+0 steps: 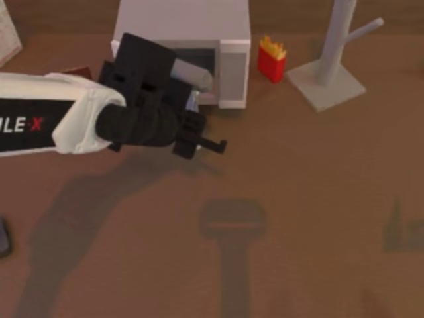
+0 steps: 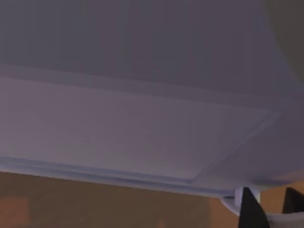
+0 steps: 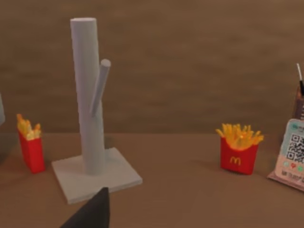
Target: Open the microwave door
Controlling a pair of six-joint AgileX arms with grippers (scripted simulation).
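Observation:
The microwave [image 1: 182, 23] stands at the back middle of the table, its grey control panel [image 1: 233, 73] facing the front. My left arm reaches across its front. My left gripper [image 1: 205, 140] sits just before the front face and covers most of the microwave door from above. In the left wrist view the door [image 2: 142, 123] fills the picture at close range. Its pale handle [image 2: 273, 219] lies between the two dark fingers [image 2: 249, 211], with my left gripper [image 2: 271, 209] shut on it. My right gripper [image 3: 97, 213] is outside the top view; only a dark corner of it shows.
A red fries box [image 1: 271, 59] and a white branched stand [image 1: 328, 73] stand right of the microwave. A second fries box [image 3: 239, 149] and a QR card [image 3: 292, 154] lie farther right. A dark object [image 1: 3, 238] sits at the left edge.

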